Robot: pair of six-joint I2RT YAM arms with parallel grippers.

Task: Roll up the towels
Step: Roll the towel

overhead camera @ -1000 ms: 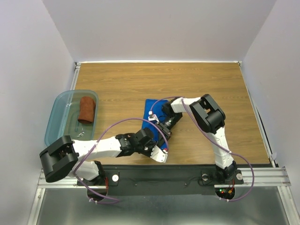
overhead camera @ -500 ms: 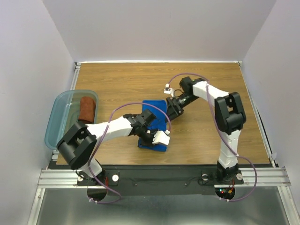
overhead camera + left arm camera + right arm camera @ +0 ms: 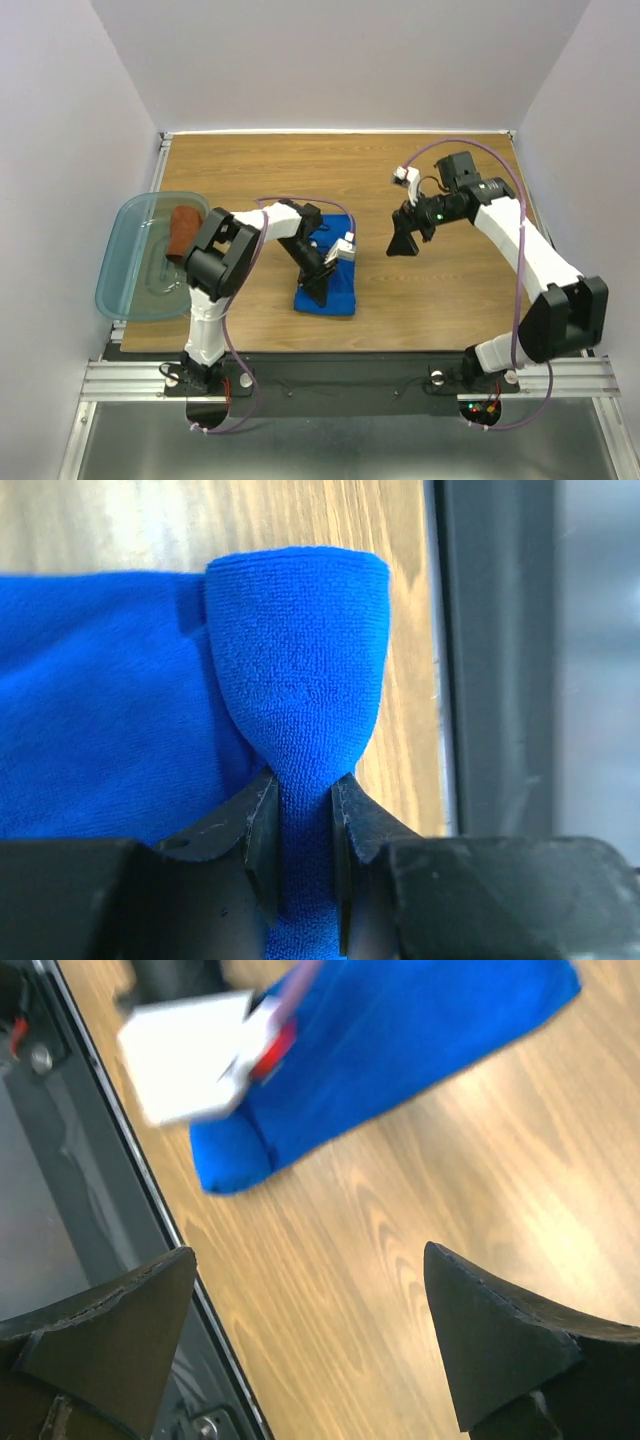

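On the counter point(image 3: 450, 300), the blue towel point(image 3: 338, 296) was released by the now wide-open right hand point(image 3: 405, 243); rolling was left to the pinching left hand point(image 3: 303, 815).

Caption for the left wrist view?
Left gripper pinching a raised fold of the blue towel on the wooden table.

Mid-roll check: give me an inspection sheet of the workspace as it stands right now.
surface: wooden table, no spills or marks seen.
job's things: blue towel lies towards the front edge, one fold pinched up; rust-brown towel looks rolled and sits in the bin.
clutter: teal bin at the table's left edge.
end effectors: left end effector shut on the blue towel's fold; right end effector open above bare wood, holding nothing.
cables: a purple cable loops along each arm; no snag seen.
surroundings: white walls; metal rail at the near edge.
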